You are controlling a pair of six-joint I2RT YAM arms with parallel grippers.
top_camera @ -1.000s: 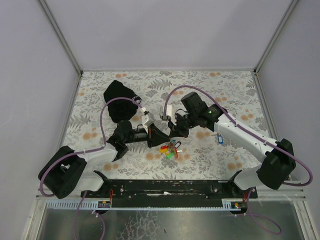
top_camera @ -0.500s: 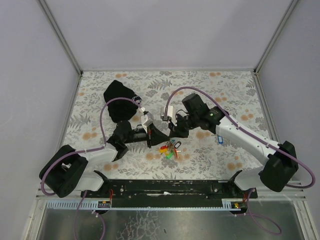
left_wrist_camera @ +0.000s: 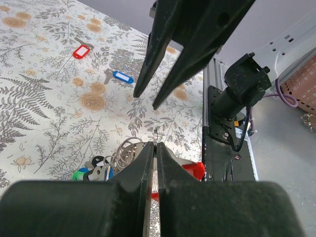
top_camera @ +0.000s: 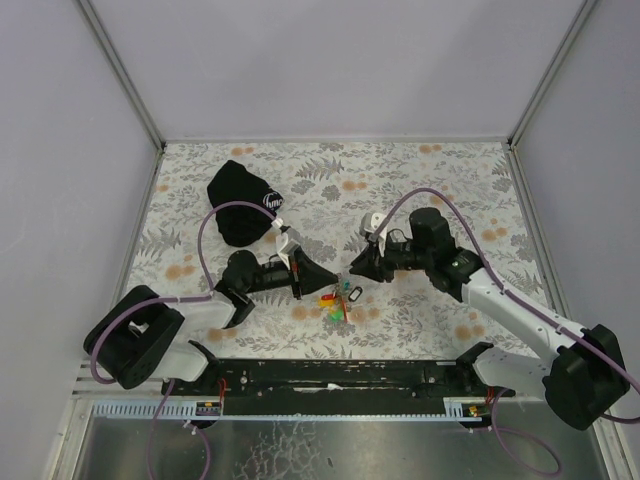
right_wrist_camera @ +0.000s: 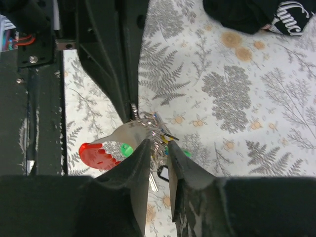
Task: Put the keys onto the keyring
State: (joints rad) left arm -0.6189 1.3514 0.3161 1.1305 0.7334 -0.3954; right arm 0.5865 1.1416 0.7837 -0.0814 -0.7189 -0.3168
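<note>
Grip handover | left gripper (left_wrist_camera: 156,146) is clamping fully shut on the wire of the keyring (left_wrist_camera: 126,148) | right gripper (left_wrist_camera: 146,100) is easing its jaws apart, empty, pulling back right | keys (top_camera: 337,300) are hanging bunched from the left tips, near centre | red-tagged key (left_wrist_camera: 81,52) and blue-tagged key (left_wrist_camera: 122,77) are waiting loose, probably next for the freed right arm.

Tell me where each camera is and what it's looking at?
Top camera: up high behind the robot, looking down on the table, left arm, right arm and key bunch.
Left wrist camera: rides the left arm, looking low across the table; left fingers shut at the bottom, right fingers above.
Right wrist camera: rides the right arm, looking down at the table; right fingers at the bottom, left fingers ahead.
All three show the key bunch.
</note>
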